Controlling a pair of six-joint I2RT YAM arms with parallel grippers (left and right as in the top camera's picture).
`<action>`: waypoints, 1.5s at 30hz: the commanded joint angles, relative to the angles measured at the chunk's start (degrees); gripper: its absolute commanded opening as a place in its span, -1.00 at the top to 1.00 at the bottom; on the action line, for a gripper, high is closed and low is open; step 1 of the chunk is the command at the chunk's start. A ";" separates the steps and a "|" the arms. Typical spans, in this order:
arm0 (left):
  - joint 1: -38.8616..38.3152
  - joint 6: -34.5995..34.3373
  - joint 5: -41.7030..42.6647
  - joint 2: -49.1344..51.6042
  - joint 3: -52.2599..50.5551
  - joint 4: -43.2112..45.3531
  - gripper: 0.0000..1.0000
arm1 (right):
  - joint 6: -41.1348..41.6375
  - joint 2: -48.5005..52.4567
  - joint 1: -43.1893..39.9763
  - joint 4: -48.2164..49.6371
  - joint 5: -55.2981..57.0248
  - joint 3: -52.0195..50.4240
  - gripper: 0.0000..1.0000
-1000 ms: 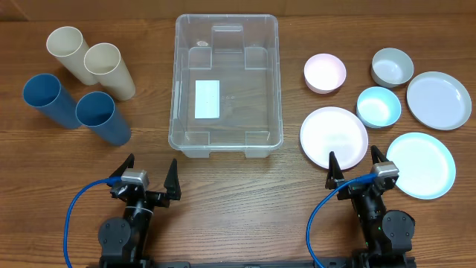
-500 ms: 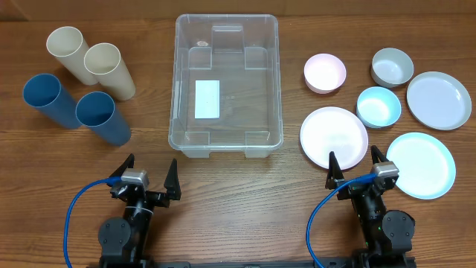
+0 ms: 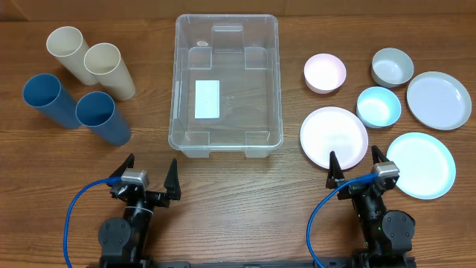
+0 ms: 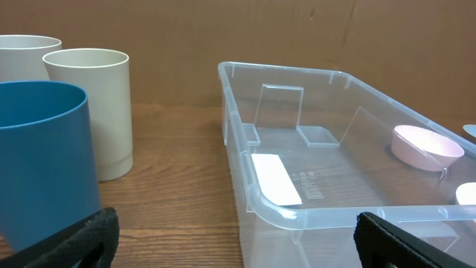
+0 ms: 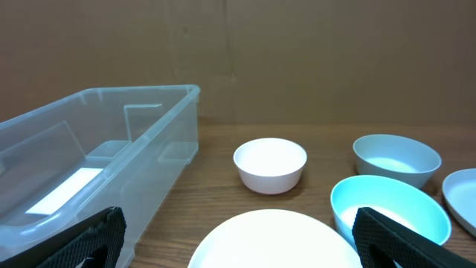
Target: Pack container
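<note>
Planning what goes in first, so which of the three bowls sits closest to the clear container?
The pink bowl, just right of the container; the grey bowl and light blue bowl sit farther right.

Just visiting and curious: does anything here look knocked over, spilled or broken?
Nothing stands out. The clear bin sits level and empty, four cups stand upright on one side, and plates and bowls sit right way up on the other.

Bright, even light from overhead casts short, soft shadows on the tabletop [image 3: 238,186]. Faint glare streaks the container [image 3: 245,97] walls. In the left wrist view the nearest blue cup [image 4: 44,164] looks perhaps slightly soft.
</note>
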 commanded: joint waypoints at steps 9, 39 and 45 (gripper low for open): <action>0.59 0.48 0.59 -0.46 -0.20 -0.11 -1.00 | 7.69 -0.68 -0.37 4.63 1.51 -0.59 -1.00; 0.59 0.48 0.61 -0.46 -0.20 -0.11 -1.00 | 33.64 78.49 -4.28 -62.62 3.87 66.07 -0.83; 0.59 0.48 0.61 -0.46 -0.20 -0.11 -1.00 | 39.56 89.00 -4.55 -59.41 5.20 65.46 -0.62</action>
